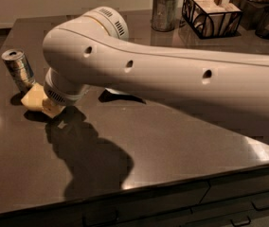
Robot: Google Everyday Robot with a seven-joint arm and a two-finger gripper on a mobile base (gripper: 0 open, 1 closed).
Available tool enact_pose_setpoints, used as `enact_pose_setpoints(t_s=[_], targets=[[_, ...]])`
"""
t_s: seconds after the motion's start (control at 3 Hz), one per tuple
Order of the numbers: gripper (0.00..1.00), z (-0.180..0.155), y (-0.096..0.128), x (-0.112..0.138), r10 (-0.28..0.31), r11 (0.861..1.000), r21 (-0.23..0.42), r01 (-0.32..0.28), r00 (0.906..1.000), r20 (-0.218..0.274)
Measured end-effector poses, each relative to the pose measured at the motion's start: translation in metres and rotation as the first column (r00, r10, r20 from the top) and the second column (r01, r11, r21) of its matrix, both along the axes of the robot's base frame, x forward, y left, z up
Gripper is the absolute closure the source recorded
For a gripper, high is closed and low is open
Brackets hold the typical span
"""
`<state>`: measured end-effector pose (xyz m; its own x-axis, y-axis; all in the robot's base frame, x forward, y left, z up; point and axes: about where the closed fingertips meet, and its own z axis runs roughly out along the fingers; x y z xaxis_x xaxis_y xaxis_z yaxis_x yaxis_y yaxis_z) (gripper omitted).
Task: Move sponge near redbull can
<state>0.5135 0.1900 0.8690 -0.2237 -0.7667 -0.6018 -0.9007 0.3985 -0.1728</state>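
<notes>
one pale yellow foam sponge [32, 98] is found under the hand [54, 106], its free end pointed at the slim silver redbull can [18, 70] just beside; the hand's hold cannot be told.

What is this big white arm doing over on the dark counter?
A robot arm reaches across the dark countertop. Its gripper is down at the left end, at a pale yellow sponge, and is mostly hidden under the wrist. The sponge lies right beside a slim silver redbull can, so it is already close to the can.
</notes>
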Motion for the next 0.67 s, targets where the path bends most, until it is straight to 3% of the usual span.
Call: enact_pose_setpoints(t_s=[0.33, 0.67], targets=[[0.00, 0.0015, 0.0003, -0.0009, 0.001, 1.000, 0.000, -0.001, 1.0000, 0.003], [0.00, 0.0016, 0.0003, -0.0009, 0.001, 1.000, 0.000, -0.001, 1.0000, 0.003]])
